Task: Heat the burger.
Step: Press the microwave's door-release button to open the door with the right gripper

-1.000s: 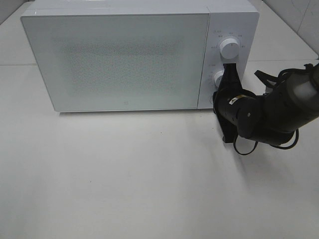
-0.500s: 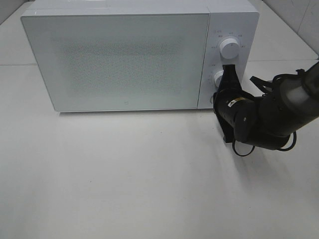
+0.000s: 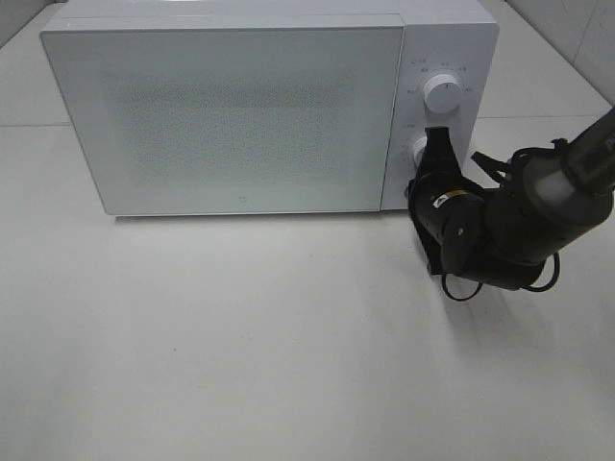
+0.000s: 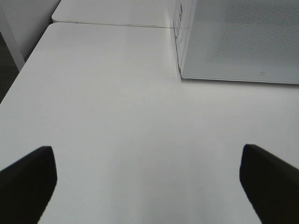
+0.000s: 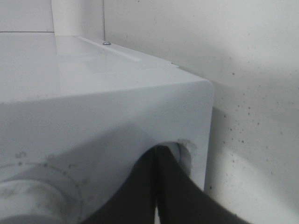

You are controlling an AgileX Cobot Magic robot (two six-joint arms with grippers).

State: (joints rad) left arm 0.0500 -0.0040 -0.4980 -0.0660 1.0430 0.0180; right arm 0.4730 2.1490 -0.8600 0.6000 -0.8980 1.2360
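Seemingly nearly done: left hand (image 4: 148, 186), fingers apart, hovers over the tabletop (image 4: 117, 116); microwave (image 3: 240, 115) door shut, burger unseen, probably inside; at 3 o'clock, right hand (image 3: 435, 136) pinched together at the door button below the lower dial (image 3: 417, 150); opening the door comes next.

Microwave (image 3: 240, 115), white: one. Dials (image 3: 443, 93) on its panel: two. Robot arm (image 3: 519, 216), black: one in sight. Worktop (image 3: 240, 336): one.
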